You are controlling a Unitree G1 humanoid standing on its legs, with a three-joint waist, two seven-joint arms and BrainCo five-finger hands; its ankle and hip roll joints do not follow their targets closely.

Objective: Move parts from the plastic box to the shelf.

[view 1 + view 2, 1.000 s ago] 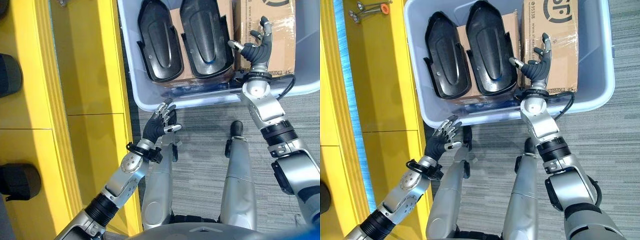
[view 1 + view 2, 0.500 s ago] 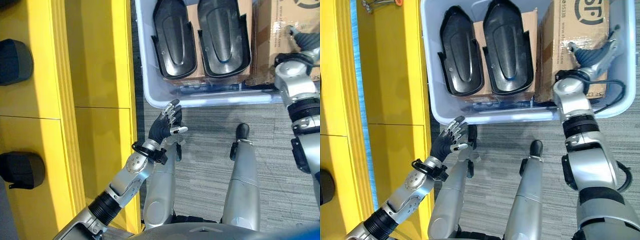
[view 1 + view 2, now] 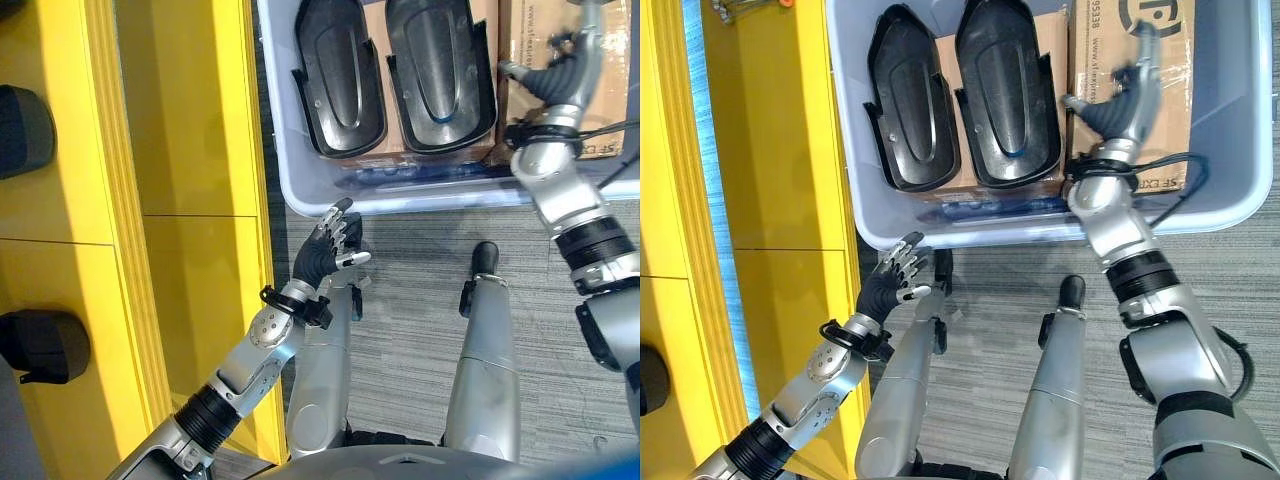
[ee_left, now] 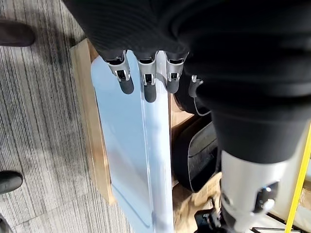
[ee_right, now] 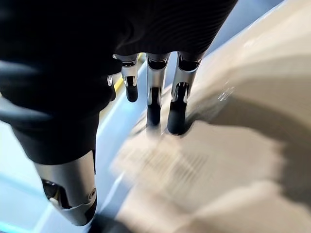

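Reaching over the plastic box, your right hand hovers, fingers released, above the cardboard carton; the two black parts lie just leftward, long axes running away from you. Your left hand, fingers relaxed and empty, waits outside the box's near wall beside the yellow shelf.

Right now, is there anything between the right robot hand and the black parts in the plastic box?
Nothing visible blocks it. The right robot hand hangs open over the cardboard carton inside the plastic box. The two black parts lie uncovered on a lower carton just beside it, toward the yellow shelf.
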